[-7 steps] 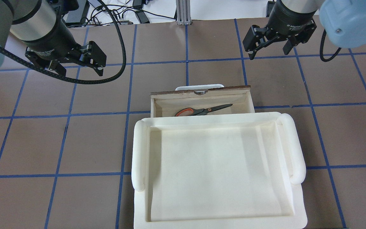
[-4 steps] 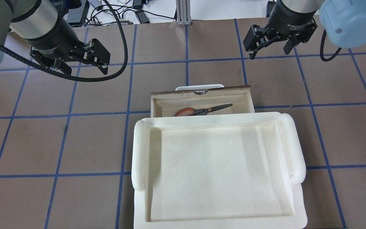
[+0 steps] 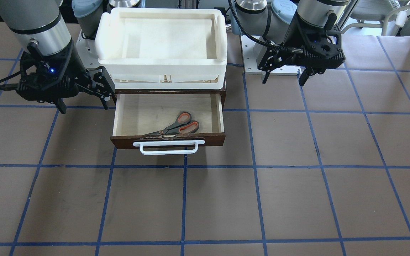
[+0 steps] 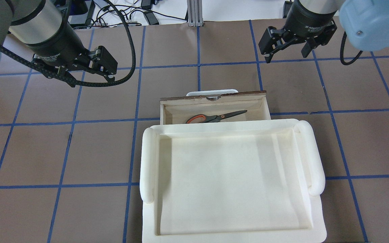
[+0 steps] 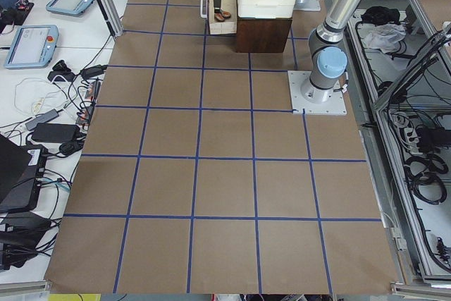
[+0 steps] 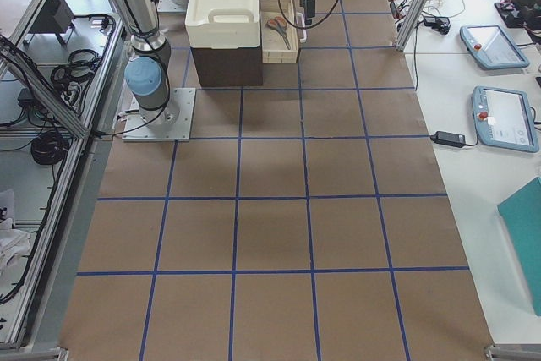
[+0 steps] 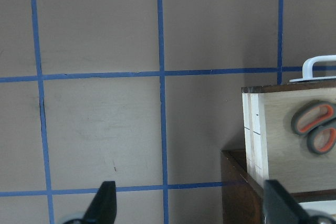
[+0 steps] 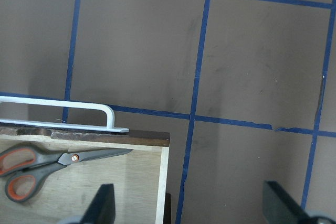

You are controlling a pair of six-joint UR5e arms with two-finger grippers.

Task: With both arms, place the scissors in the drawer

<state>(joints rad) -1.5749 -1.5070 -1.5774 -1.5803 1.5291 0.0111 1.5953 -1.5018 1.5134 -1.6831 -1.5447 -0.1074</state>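
The left gripper hung with its jaws spread wide and nothing between them. The right gripper hung the same way, with white print on its body reading "2F Adaptive". Each stood over the blue-taped brown table, well apart from the drawer's side walls. The scissors lay flat inside the pulled-out drawer, close along its front wall behind the white handle. A cream tray sat above the drawer's rear.

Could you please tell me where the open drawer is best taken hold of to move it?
Probably the white handle on the drawer's front, approached from above and closing across the bar. It stands off the wood, leaving a gap behind it, and nothing covers it.
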